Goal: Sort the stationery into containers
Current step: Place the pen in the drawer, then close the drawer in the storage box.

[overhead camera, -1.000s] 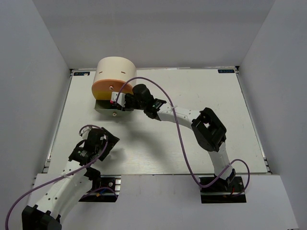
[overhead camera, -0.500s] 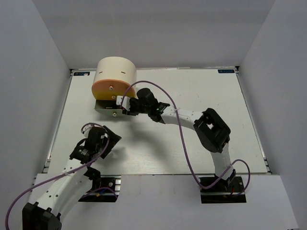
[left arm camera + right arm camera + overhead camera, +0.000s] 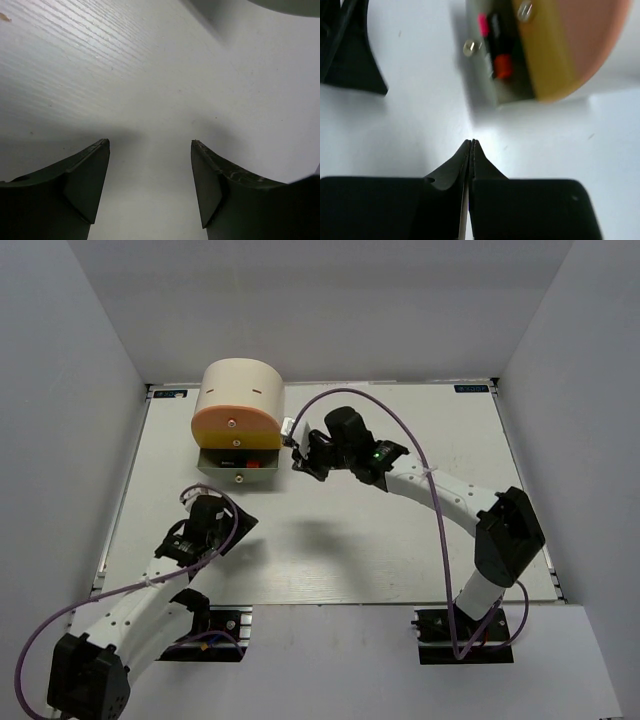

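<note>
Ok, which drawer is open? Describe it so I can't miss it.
Find the cream drum at the far left of the table. Its bottom drawer juts out toward the near edge, under the orange section and yellow section. Only it shows its inside, holding a pink-capped highlighter and an orange-capped highlighter.

Light: bright, even, diffuse, from overhead; flat white on the matte white table (image 3: 400, 550), pale grey on the enclosure walls (image 3: 80, 340).
Shadows, top view: soft and faint on the table under the white-and-black right arm (image 3: 440, 492) and the matching left arm (image 3: 150, 585).
Sharpness, top view: crisp throughout, with straight table edges.
Glare, left wrist: pale streaked sheen along the table grain, upper left.
Exposure, left wrist: near-black on the curved fingers (image 3: 85, 180) of the parted left gripper (image 3: 150, 144); soft grey shadow just ahead.
Blur, right wrist: smeared across the large cream cylindrical drum with orange and yellow front sections (image 3: 580, 35), the pink highlighter cap (image 3: 483, 23) and the orange highlighter cap (image 3: 503, 66).
Exposure, right wrist: silhouette-dark on the pressed-together right gripper (image 3: 471, 146).
</note>
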